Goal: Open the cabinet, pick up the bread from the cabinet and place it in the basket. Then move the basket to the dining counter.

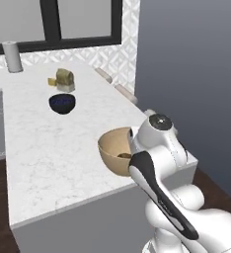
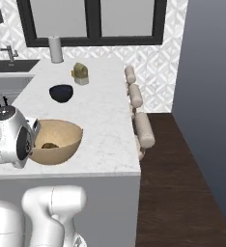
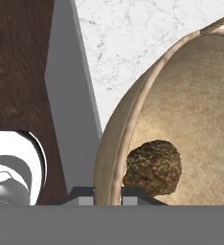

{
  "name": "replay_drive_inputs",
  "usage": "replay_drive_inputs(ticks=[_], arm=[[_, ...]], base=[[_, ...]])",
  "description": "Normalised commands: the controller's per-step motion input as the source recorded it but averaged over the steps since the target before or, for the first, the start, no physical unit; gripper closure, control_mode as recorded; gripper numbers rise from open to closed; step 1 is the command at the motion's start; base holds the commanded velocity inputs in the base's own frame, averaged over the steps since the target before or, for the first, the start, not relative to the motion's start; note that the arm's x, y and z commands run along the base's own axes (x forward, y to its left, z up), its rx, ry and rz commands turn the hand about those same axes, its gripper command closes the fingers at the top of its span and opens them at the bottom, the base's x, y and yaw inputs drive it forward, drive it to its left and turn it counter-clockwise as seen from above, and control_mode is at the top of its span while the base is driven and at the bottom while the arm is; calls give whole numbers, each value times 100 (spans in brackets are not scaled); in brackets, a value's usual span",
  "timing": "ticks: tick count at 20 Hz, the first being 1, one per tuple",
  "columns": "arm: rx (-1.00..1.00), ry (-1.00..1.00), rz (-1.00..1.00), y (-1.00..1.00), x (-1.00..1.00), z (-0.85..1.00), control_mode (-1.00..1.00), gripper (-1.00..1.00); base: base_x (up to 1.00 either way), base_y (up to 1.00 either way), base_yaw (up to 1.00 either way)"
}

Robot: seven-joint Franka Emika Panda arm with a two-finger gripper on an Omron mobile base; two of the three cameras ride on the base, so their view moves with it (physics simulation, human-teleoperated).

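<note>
Bread (image 3: 153, 167), lumpy and dark brown-olive, lies inside the basket (image 3: 190, 95) against the inner wall near the rim; the hand view gives its rough, crumbly surface clearly, while the two base views show it as no more than a small dark lump low in the bowl (image 2: 49, 144). The basket is wide, tan and finely woven with a thin pale rim, and it stands on the white veined marble counter (image 2: 105, 125) near its front edge and corner. In the hand view the hand (image 3: 108, 194) sits astride the basket's rim, one fingertip outside the wall and one inside beside the bread, pinching the rim between them; just the fingertips' tops clear the bottom of that picture. From the base views the hand itself is hidden behind the arm's wrist, which also covers the near side of the basket (image 1: 115, 148). Those views add what lies farther back on the counter: a black bowl (image 2: 61, 92), a small tan object (image 2: 79, 72) hard to make out, and a grey cylinder (image 2: 55, 49) by the window.
</note>
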Motion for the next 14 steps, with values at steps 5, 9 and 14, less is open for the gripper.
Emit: replay_drive_inputs(ticks=[5,9,14], arm=[[0,0,0,0,0,0,100,100],[0,0,0,0,0,0,100,100],[0,0,0,0,0,0,100,100]], base=[[80,-1,4],[9,0,0],[0,0,0]])
